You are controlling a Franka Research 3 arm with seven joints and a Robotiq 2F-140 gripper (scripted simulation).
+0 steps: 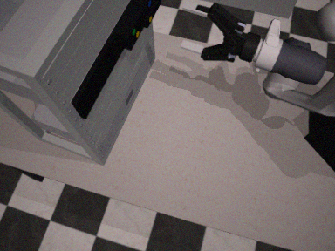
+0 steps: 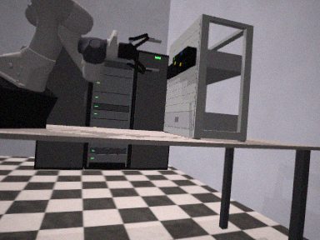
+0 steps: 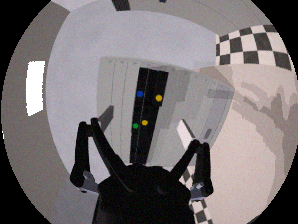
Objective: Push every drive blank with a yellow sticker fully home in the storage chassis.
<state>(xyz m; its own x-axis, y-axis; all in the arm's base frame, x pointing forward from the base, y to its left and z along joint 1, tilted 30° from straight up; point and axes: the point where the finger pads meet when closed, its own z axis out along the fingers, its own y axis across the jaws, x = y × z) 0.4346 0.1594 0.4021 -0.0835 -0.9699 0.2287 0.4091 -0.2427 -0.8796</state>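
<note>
From above, the claw hangs spread wide and empty, apart from the rack on the worktop. From the side, the rack's open frame shows. The wrist view shows four stickers: two yellow stickers, one blue, one green.

Ahead of me the grey rack stands upright on the worktop. Its black chassis shows two yellow stickers, one blue, one green.

From where I stand, nothing here can be read: no words, numbers or brand marks on the rack, its stickers or the cabinets behind.
</note>
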